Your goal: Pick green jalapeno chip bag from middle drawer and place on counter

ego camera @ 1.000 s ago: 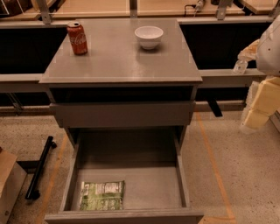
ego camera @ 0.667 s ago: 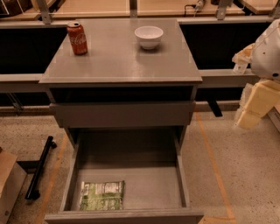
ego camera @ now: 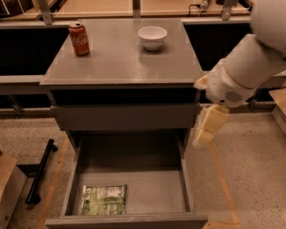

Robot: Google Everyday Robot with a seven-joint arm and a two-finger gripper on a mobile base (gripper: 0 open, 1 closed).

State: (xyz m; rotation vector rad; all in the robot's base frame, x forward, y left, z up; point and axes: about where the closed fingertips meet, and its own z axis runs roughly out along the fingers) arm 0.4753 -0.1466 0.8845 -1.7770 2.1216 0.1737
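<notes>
The green jalapeno chip bag lies flat on the floor of the middle drawer, in its front left corner. The drawer is pulled fully out below the cabinet. The counter is the grey top slab above it. My gripper hangs on the white arm at the right side of the cabinet, just beyond the drawer's right wall and above it, well away from the bag. It holds nothing that I can see.
A red cola can stands at the counter's back left and a white bowl at its back middle. A black bar and a cardboard box lie on the floor to the left. Tan wooden tabletops run along the back.
The arm has swung in from the right edge toward the cabinet, and the gripper now hangs close to its right side. The bag, can and bowl have not moved.
</notes>
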